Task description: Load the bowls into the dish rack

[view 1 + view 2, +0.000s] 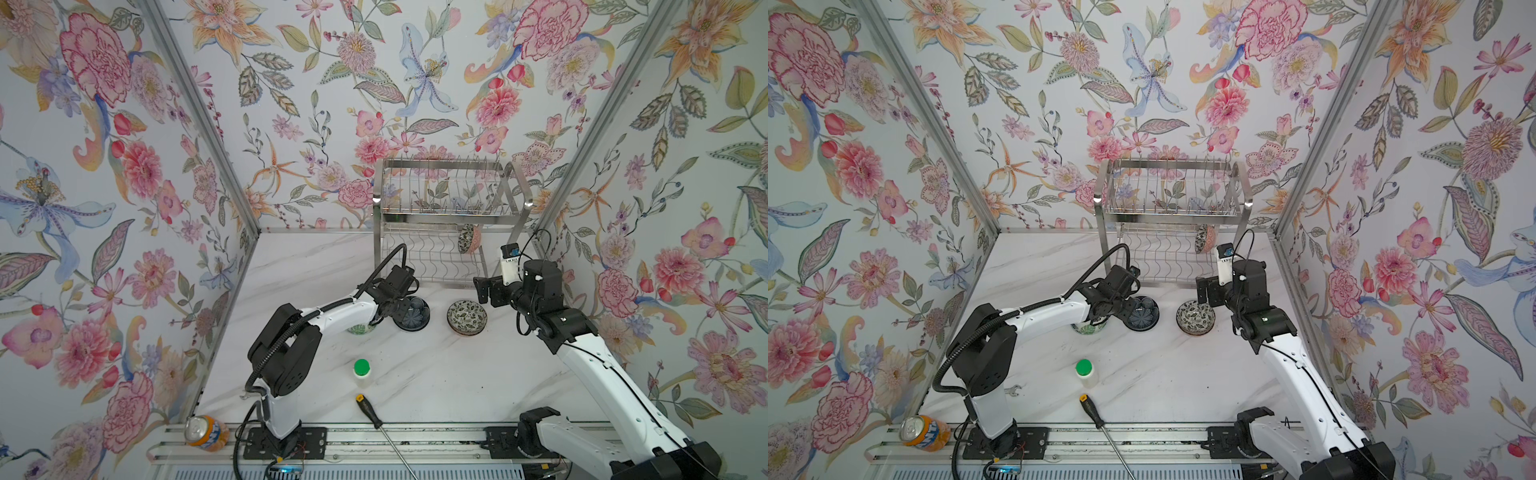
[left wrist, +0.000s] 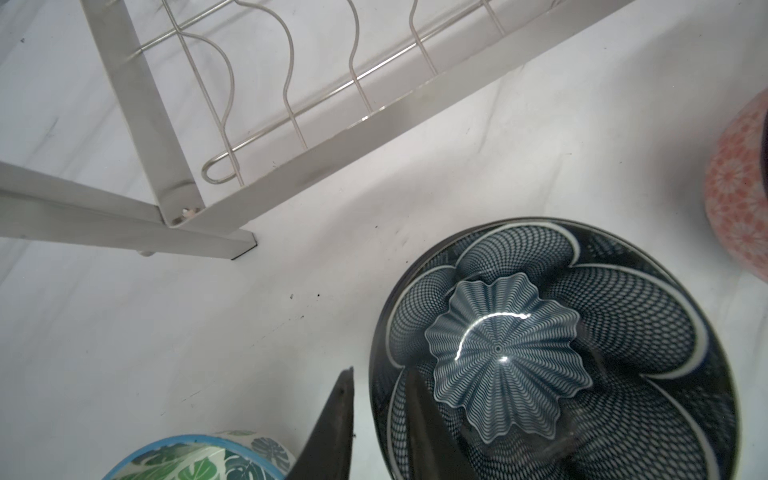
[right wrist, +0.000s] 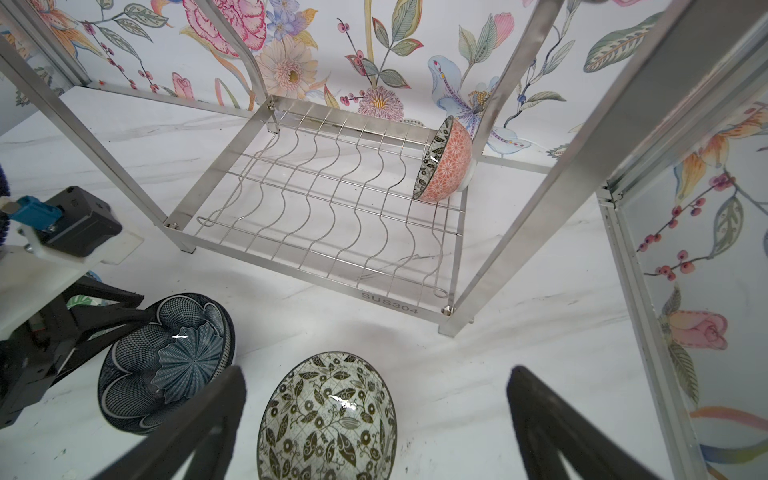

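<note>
The steel dish rack [image 1: 449, 199] [image 1: 1167, 195] stands at the back of the table. One bowl [image 1: 468, 239] [image 3: 446, 160], pinkish outside, leans on edge at the right end of its wavy lower shelf. On the table in front sit a dark navy bowl [image 1: 413, 316] [image 2: 561, 353], a black-and-white floral bowl [image 1: 466, 316] [image 3: 328, 419] and a green leaf bowl [image 1: 360, 329] [image 2: 199, 457]. My left gripper [image 2: 380, 374] straddles the navy bowl's rim, one finger inside and one outside with a gap. My right gripper [image 3: 376, 374] hovers wide open over the floral bowl.
A green-capped bottle [image 1: 361, 372], a screwdriver [image 1: 370, 411] and a small wrench [image 1: 1014, 390] lie on the near half of the table. An orange can [image 1: 205, 432] rests on the front rail. Flowered walls close in on the left, back and right.
</note>
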Controlling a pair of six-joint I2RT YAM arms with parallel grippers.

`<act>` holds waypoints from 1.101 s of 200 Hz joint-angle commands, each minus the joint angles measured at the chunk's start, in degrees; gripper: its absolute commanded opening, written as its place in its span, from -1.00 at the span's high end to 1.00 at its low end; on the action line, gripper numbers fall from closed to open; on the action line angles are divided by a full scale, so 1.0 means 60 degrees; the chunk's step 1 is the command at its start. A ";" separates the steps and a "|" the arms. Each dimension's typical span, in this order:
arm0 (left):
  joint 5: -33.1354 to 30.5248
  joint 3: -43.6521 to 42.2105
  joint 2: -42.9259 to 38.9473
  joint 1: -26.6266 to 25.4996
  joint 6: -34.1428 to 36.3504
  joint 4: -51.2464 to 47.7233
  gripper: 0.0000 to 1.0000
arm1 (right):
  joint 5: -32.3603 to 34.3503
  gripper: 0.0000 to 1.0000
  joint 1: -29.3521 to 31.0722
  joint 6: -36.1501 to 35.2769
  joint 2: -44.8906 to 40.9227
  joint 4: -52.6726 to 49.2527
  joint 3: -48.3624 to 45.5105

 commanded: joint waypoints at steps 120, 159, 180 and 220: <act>0.0017 0.0072 0.0086 0.0037 0.0169 -0.0209 0.58 | -0.0133 -0.99 -0.0051 0.0143 0.0000 0.0065 -0.0062; 0.0097 -0.0012 0.0126 0.0029 0.0140 -0.0174 0.58 | -0.0142 -0.99 -0.0051 0.0132 -0.0011 0.0071 -0.0089; 0.0114 -0.0081 0.0132 0.0038 0.0140 -0.0156 0.58 | -0.0146 -0.99 -0.0058 0.0136 0.0014 0.0074 -0.0081; 0.0210 -0.0159 0.0175 0.0051 0.0110 -0.0113 0.60 | -0.0151 -0.99 -0.0052 0.0149 0.0003 0.0076 -0.0083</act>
